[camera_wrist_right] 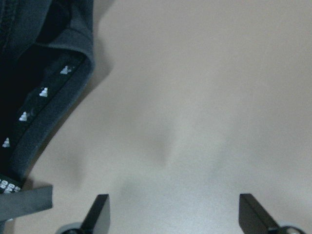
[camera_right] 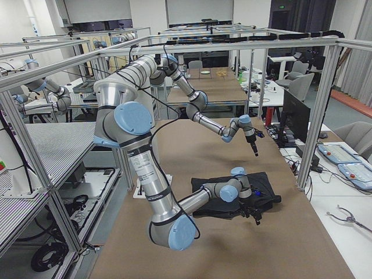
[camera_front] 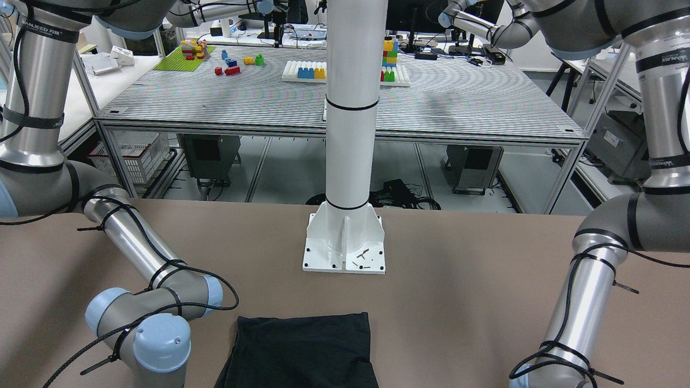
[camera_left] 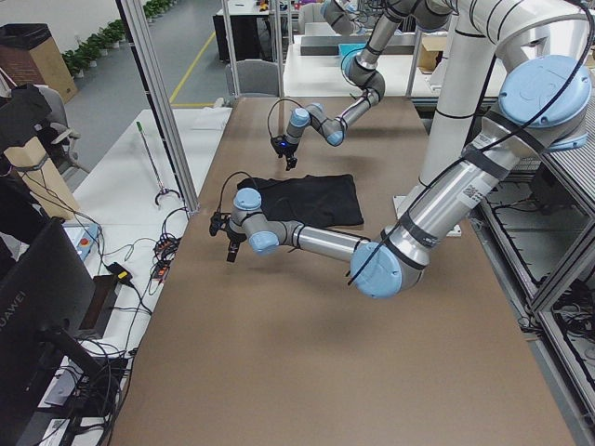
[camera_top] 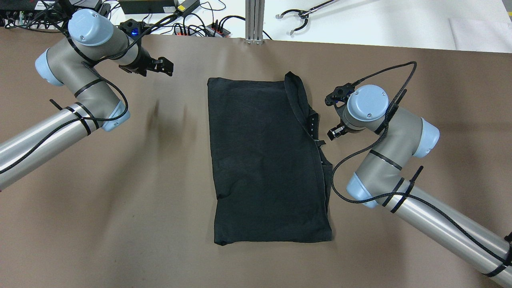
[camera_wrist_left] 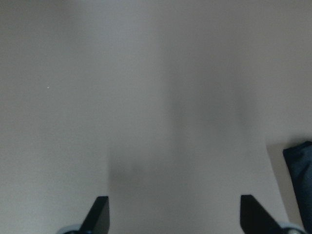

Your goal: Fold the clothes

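Note:
The black clothes (camera_top: 264, 160) lie flat in the middle of the brown table (camera_top: 120, 200) as a tall rectangle, with a waistband folded along their right edge. They also show in the front view (camera_front: 302, 350). My left gripper (camera_top: 164, 66) is open and empty, above bare table left of the cloth's far corner; the left wrist view (camera_wrist_left: 173, 214) shows a cloth corner (camera_wrist_left: 300, 165) at its right edge. My right gripper (camera_top: 333, 134) is open and empty just right of the waistband, apart from it, as the right wrist view (camera_wrist_right: 173, 214) shows.
The white pillar's base plate (camera_front: 345, 253) stands on the robot's side of the table. Cables and power strips (camera_top: 180, 24) lie along the table's far edge. A grabber tool (camera_top: 300, 18) lies on the white surface beyond.

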Controlling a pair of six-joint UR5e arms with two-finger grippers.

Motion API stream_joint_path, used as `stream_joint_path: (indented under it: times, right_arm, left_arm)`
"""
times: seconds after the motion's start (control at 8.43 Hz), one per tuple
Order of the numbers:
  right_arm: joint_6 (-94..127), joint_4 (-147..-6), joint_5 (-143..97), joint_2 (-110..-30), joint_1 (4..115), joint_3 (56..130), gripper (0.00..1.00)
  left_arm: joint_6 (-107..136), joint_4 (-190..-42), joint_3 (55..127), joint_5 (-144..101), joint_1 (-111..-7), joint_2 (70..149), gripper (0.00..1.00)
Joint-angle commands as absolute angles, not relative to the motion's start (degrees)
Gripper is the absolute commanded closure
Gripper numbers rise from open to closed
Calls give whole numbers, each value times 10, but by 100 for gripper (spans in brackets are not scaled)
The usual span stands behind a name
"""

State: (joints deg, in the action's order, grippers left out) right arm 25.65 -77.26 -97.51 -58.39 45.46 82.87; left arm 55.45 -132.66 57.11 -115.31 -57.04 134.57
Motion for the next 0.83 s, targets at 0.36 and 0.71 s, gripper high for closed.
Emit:
stream_joint_path:
  times: [0.36, 0.71]
  right_arm:
    - [546, -750, -1060, -595, 456, 932, 7]
    - [719, -737, -1059, -616, 448, 988, 8]
  left_arm:
    - [742, -1325, 782, -1150, -497, 1227, 6]
    - [935, -1325, 1008, -1064, -350, 1084, 6]
